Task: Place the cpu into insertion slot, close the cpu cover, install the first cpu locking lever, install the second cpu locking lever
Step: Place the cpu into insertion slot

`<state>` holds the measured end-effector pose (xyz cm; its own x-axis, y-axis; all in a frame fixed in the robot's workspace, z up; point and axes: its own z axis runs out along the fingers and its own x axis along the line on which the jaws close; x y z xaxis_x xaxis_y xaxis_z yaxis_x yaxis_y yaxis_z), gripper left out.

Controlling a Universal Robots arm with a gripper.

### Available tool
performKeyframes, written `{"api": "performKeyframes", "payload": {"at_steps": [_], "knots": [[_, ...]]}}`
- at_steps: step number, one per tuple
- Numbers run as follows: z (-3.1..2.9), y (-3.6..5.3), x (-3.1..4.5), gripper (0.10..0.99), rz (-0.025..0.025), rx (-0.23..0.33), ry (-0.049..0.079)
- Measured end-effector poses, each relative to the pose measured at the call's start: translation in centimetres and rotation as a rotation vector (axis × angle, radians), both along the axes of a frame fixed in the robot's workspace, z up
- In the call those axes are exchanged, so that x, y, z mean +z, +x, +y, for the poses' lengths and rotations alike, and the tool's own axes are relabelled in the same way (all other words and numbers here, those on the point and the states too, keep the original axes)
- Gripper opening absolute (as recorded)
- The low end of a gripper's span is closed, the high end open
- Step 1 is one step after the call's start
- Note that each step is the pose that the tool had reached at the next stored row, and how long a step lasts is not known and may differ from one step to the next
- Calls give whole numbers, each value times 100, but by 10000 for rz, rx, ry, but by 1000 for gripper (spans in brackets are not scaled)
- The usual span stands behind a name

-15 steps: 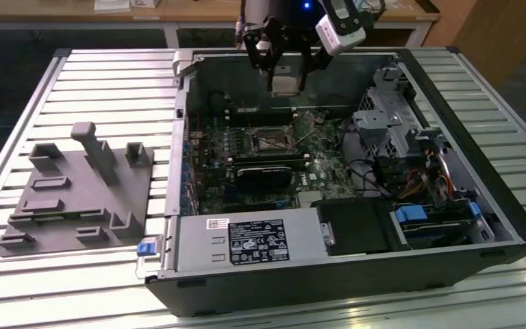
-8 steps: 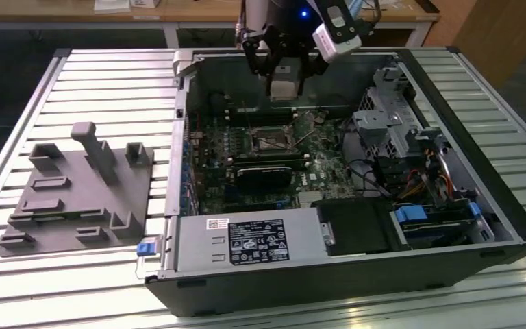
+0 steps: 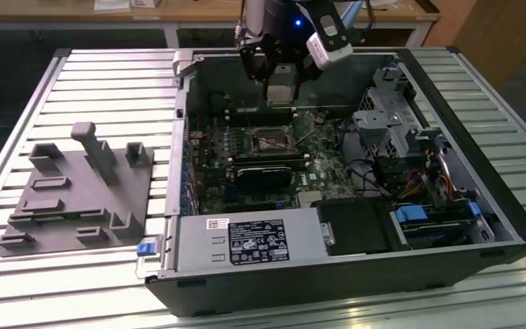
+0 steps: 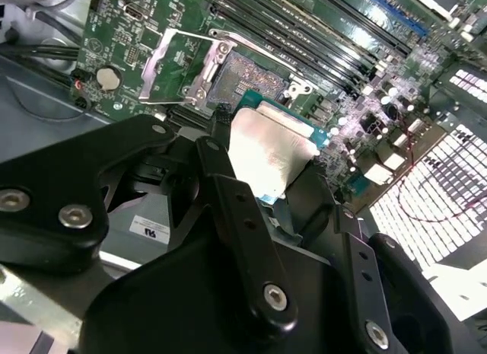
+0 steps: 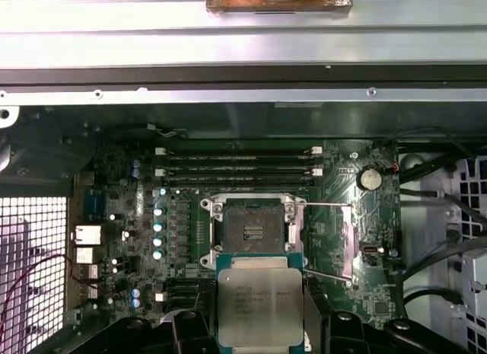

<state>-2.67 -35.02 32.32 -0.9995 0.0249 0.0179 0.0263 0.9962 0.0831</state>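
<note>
While the black metal fingers (image 4: 228, 202) clench on two opposite edges of the small, flat, square cpu (image 4: 270, 152) with its pale silvery metal face, they hold it in the air, clear of the board and not seated in anything. In the first wrist view the cpu (image 5: 259, 304) shows face-up between the fingers (image 5: 313, 312), with its green edge visible.

Beyond it lies the square insertion slot (image 5: 249, 231), dark in the centre with a thin metal rim, bare and open on the green circuit board (image 5: 122, 217). The thin silvery metal cpu cover (image 5: 344, 247) is swung up and away to one side of the slot; in the second wrist view this cpu cover (image 4: 156, 65) stands tilted beside the insertion slot (image 4: 247, 76).

From the exterior view, the fingers (image 3: 261, 65) hang over the far part of an open black computer case (image 3: 336, 281), with the cpu (image 3: 282, 92) above the insertion slot (image 3: 268, 142). A long black rectangular card (image 3: 265, 175) sits nearer. The case rests on a slatted metal desk (image 3: 107, 82), with a grey moulded fixture (image 3: 76, 188) at the exterior view's left.
</note>
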Motion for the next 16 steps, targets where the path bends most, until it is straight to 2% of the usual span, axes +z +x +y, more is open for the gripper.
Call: {"api": "performKeyframes", "payload": {"at_steps": [6, 10, 16], "knots": [[39, -26, -108, 541, -6, 0, -118], [47, -54, -163, 541, -29, -166, -187], [47, -59, -220, 541, -29, -1146, -195]]}}
